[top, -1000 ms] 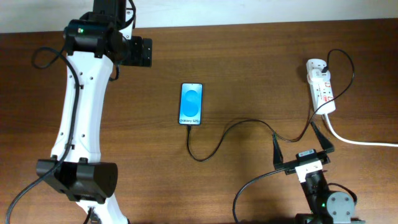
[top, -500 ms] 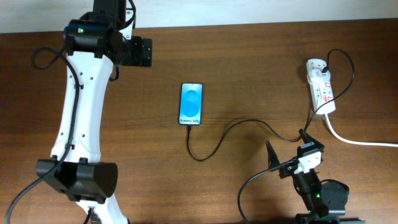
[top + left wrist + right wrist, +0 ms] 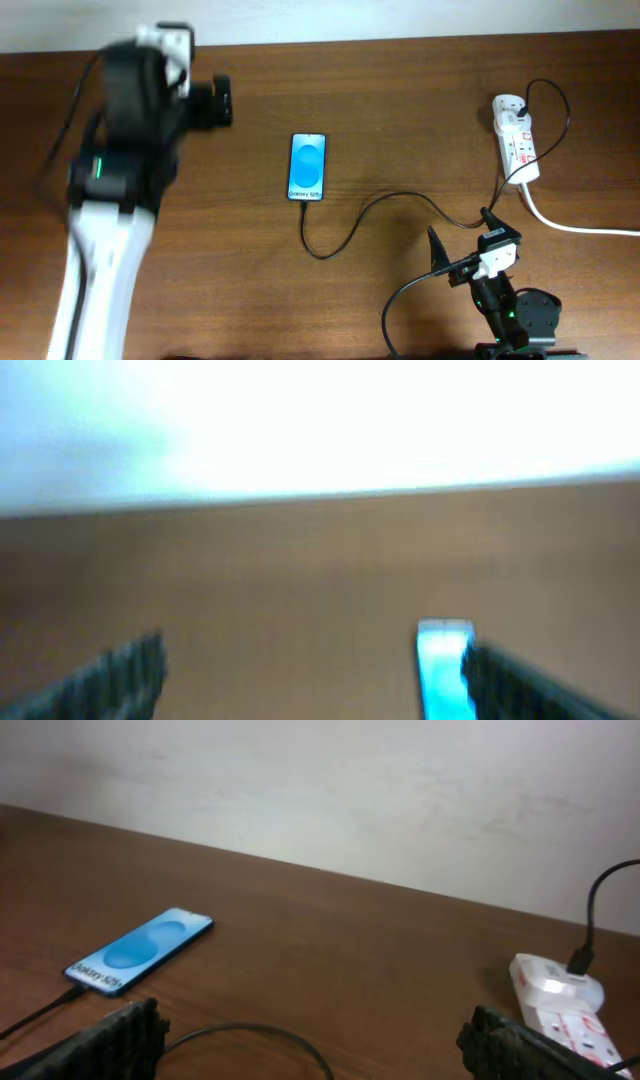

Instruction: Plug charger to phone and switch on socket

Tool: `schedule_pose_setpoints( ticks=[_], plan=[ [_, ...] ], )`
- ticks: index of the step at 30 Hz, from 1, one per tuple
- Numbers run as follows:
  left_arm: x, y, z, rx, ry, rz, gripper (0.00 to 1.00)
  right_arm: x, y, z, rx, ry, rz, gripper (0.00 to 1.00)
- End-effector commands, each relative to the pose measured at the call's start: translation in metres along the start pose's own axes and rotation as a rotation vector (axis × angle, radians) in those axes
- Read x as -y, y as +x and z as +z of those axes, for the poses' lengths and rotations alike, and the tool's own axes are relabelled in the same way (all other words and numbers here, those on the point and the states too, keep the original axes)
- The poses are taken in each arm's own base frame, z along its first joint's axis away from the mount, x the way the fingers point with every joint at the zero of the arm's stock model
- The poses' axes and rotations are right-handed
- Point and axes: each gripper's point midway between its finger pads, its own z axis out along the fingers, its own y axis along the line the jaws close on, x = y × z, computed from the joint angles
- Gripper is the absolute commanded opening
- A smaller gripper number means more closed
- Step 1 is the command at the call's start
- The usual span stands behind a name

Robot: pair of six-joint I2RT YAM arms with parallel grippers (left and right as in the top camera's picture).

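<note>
The phone (image 3: 308, 167) lies face up mid-table, blue screen lit; it also shows in the right wrist view (image 3: 140, 950) and, blurred, in the left wrist view (image 3: 442, 670). The charger cable (image 3: 370, 210) runs from the phone's lower end in a curl to the black plug in the socket (image 3: 516, 138), a white power strip at the right, also in the right wrist view (image 3: 560, 1005). My right gripper (image 3: 462, 243) is open and empty near the table's front right, above the cable (image 3: 255, 1032). My left gripper (image 3: 310, 675) is open and empty; its arm is blurred at far left.
The thick white cord (image 3: 580, 226) runs from the power strip off the right edge. A white wall (image 3: 330, 790) stands behind the table's far edge. The left arm (image 3: 110, 200) covers the left side of the table.
The left arm has swung and is motion-blurred now, its body shifted toward the left. The right arm turned earlier and has held still since. Phone, cable and power strip have not moved.
</note>
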Motion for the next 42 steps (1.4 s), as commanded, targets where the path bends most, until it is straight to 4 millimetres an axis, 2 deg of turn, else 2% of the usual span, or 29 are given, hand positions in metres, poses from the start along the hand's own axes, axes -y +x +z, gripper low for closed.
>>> schedule_pose_setpoints(
  ticks=[1, 4, 5, 8, 13, 18, 20, 42],
  plan=[
    [0.002, 0.061, -0.026, 0.083, 0.09, 0.092, 0.99, -0.004, 0.002, 0.0, -0.003, -0.021, 0.017, 0.98],
    [0.001, 0.118, -0.047, 0.329, 0.067, 0.109, 0.99, -0.004, 0.002, 0.0, -0.003, -0.021, 0.017, 0.98],
    [0.001, 0.125, -0.05, 0.366, 0.063, 0.11, 1.0, -0.004, 0.002, 0.0, -0.003, -0.021, 0.017, 0.98],
    [0.003, 0.169, -0.057, 0.445, 0.05, 0.14, 0.99, -0.004, 0.002, 0.0, -0.003, -0.021, 0.017, 0.98],
    [0.003, 0.209, -0.055, 0.495, 0.018, 0.207, 0.99, -0.004, 0.002, 0.0, -0.003, -0.021, 0.017, 0.98],
    [0.0, 0.234, -0.048, 0.512, -0.016, 0.23, 0.99, -0.004, 0.002, 0.0, -0.003, -0.021, 0.017, 0.98],
    [-0.002, 0.246, -0.045, 0.463, -0.022, 0.227, 0.99, -0.004, 0.002, 0.0, -0.003, -0.021, 0.017, 0.98],
    [-0.004, 0.244, -0.049, 0.48, -0.037, 0.223, 0.99, -0.004, 0.002, 0.0, -0.003, -0.021, 0.017, 0.98]
  ],
)
